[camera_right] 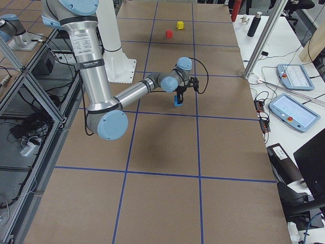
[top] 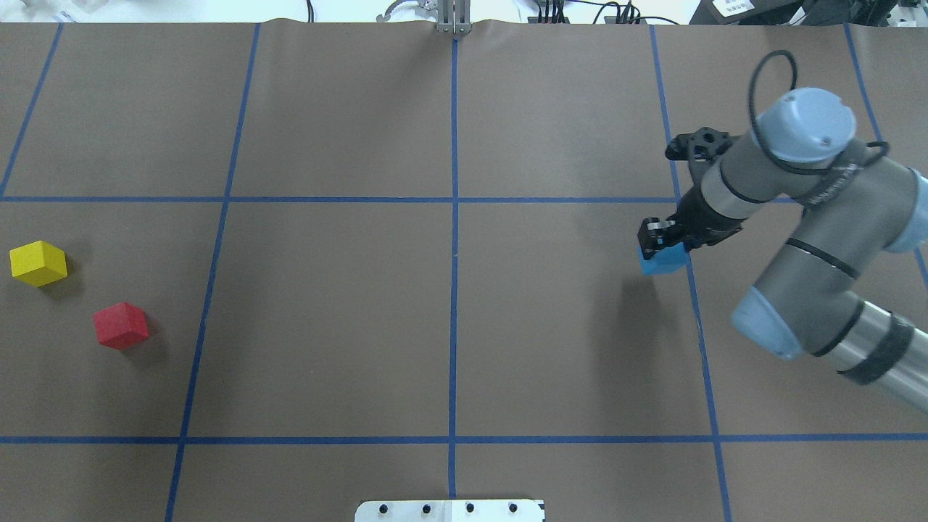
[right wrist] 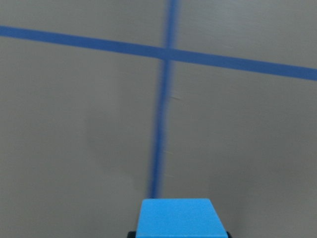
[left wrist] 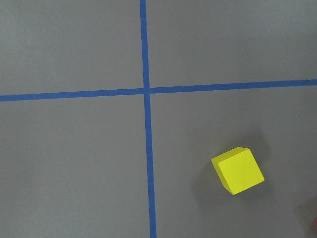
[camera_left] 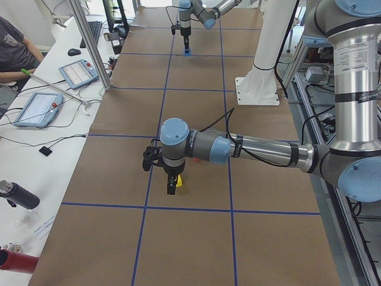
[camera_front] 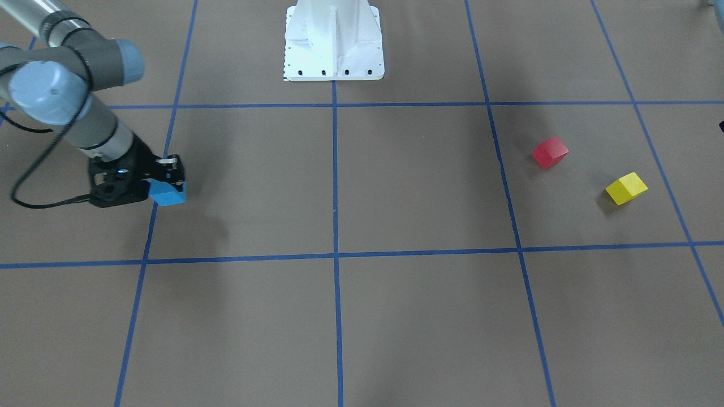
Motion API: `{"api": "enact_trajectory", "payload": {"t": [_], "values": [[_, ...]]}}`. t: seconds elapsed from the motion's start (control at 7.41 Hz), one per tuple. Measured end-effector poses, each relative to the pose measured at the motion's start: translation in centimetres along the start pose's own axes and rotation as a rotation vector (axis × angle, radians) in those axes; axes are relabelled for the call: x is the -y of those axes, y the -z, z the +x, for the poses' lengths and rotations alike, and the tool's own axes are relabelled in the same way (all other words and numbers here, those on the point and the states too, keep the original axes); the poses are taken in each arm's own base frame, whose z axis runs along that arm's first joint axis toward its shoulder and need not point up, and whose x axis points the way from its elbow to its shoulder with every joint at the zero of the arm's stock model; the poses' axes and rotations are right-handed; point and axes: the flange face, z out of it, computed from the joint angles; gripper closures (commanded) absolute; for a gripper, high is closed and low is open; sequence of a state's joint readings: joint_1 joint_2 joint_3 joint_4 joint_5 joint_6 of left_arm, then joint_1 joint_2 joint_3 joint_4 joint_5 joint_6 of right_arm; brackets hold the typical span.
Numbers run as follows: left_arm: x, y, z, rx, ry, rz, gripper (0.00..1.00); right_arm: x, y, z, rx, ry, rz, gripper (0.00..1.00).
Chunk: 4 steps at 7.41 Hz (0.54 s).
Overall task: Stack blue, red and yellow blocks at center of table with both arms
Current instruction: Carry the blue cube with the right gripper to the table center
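My right gripper is shut on the light blue block, held a little above the table right of centre, its shadow cast beside it. The front view shows the same grip on the blue block, and the block's top fills the bottom edge of the right wrist view. The red block and yellow block lie apart on the table's far left. My left gripper hangs over the yellow block; I cannot tell whether it is open or shut.
The white bolted pedestal stands at the robot's edge of the table. Beyond the far edge is a desk with tablets, a metal pole and a seated person. Blue tape lines mark the table into squares.
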<state>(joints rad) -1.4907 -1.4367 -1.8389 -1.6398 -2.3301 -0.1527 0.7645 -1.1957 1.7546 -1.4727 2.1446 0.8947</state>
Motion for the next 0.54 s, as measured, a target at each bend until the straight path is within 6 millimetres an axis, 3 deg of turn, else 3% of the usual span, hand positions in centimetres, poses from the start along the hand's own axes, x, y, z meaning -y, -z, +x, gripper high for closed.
{"api": "enact_trajectory", "payload": {"t": [0.13, 0.27, 0.54], "values": [[0.1, 0.0, 0.0, 0.000, 0.005, 0.000, 0.00, 0.8, 0.8, -6.4, -0.014, -0.022, -0.009, 1.00], [0.2, -0.1, 0.1, 0.000, 0.007, 0.000, 0.00, 1.0, 1.2, -11.3, -0.011, -0.057, -0.013, 1.00], [0.4, -0.1, 0.2, -0.001, 0.006, 0.000, 0.00, 1.1, -0.2, -20.0, 0.018, -0.101, -0.018, 1.00]]}}
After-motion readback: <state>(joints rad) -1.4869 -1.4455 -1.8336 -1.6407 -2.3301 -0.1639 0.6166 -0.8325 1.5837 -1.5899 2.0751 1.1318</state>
